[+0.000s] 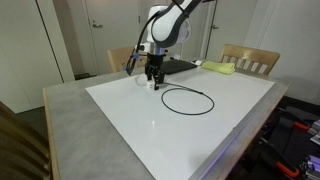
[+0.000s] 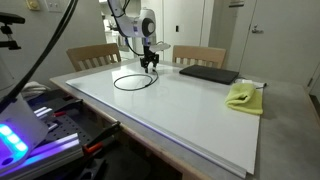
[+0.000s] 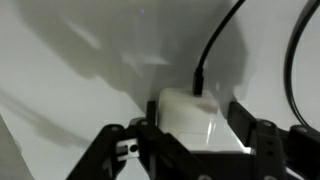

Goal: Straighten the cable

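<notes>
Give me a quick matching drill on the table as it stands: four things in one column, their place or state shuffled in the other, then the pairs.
Things:
1. cable
2. white plug
3. yellow cloth
4. black pad

Place or state:
A. flat and rectangular, at the far side
B. between the fingers of the gripper
C. curled in a loop on the white board
D. crumpled near a corner of the board

Pairs: 1-C, 2-B, 3-D, 4-A
</notes>
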